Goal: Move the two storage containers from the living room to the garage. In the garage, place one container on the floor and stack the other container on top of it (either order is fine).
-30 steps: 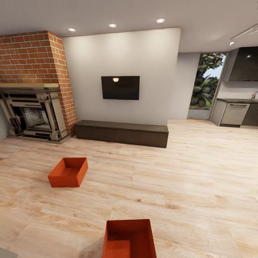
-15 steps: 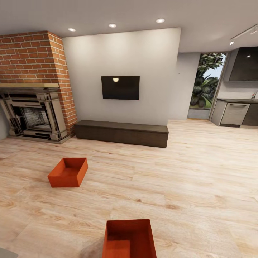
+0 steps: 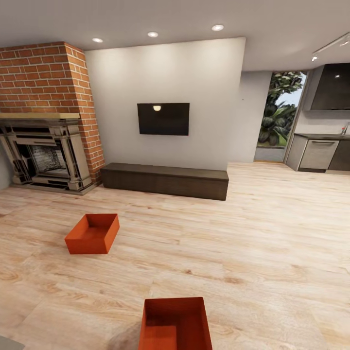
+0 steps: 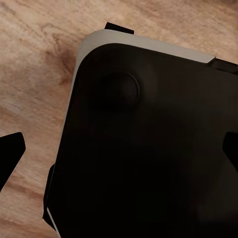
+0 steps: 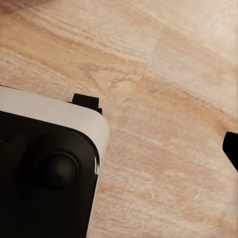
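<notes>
In the head view, two orange-red rectangular open-top storage containers with plain, slightly tapered walls are seen on the light wood plank floor (image 3: pixel 272 233) of the living room. The nearer container (image 3: pixel 175 323) is cut off by the lower edge of the picture; the farther container (image 3: pixel 93 233) lies well apart from it, toward the left, between it and the red brick fireplace (image 3: pixel 46 116) with its grey stone surround. A long, low, dark brown bench cabinet (image 3: pixel 165 181) is set against the plain white wall, below a flat black wall television (image 3: pixel 163 118). A glazed opening with green foliage (image 3: pixel 279 114) and grey kitchen cabinets (image 3: pixel 321 153) are seen at the right.

In the left wrist view, the arm is held pointing down over the robot's own smooth black base with a pale rounded rim (image 4: pixel 144 148), wood grain showing beside it. The dark tips of the left gripper (image 4: pixel 119 148) are seen at opposite edges, spread wide with nothing between them.

In the right wrist view, the same black, pale-rimmed base (image 5: pixel 47 163) and bare planks are looked down upon. One dark fingertip (image 5: pixel 232 148) of the right gripper is seen, so its state cannot be told.
</notes>
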Controlling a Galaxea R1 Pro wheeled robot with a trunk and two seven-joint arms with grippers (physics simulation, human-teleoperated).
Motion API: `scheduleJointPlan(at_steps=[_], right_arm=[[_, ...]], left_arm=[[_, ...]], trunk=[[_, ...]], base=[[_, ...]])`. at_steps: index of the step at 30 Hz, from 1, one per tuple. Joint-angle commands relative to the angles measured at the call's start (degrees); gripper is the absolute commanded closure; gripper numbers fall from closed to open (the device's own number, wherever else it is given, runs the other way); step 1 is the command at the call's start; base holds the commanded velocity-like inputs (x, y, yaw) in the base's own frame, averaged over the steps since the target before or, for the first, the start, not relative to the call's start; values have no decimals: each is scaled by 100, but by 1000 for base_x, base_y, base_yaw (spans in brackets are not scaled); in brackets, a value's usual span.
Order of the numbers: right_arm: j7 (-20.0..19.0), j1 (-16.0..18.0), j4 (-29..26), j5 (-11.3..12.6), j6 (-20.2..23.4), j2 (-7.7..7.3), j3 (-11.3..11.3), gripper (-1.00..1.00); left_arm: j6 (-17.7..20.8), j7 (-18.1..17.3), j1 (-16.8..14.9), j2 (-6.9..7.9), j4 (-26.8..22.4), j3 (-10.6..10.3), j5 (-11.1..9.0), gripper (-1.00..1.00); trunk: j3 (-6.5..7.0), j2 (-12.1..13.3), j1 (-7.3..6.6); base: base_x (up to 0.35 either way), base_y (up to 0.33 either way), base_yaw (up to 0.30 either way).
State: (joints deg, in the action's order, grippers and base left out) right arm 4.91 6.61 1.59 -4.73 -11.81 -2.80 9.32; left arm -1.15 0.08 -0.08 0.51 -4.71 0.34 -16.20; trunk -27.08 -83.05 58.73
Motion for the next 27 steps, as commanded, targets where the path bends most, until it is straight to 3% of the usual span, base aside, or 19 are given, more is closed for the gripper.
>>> scheduleJointPlan(at_steps=[1, 27], right_arm=[[36, 7, 17, -51, -23, 1, 23, -100], [84, 7, 17, -30, -14, 0, 26, -100]], left_arm=[[-11, 1, -1, 0, -2, 1, -24, -100], [-10, 9, -1, 18, -3, -31, 41, -100]], trunk=[[-9, -3, 0], [-233, -3, 0]], base=[[0, 0, 0], [0, 0, 0]])
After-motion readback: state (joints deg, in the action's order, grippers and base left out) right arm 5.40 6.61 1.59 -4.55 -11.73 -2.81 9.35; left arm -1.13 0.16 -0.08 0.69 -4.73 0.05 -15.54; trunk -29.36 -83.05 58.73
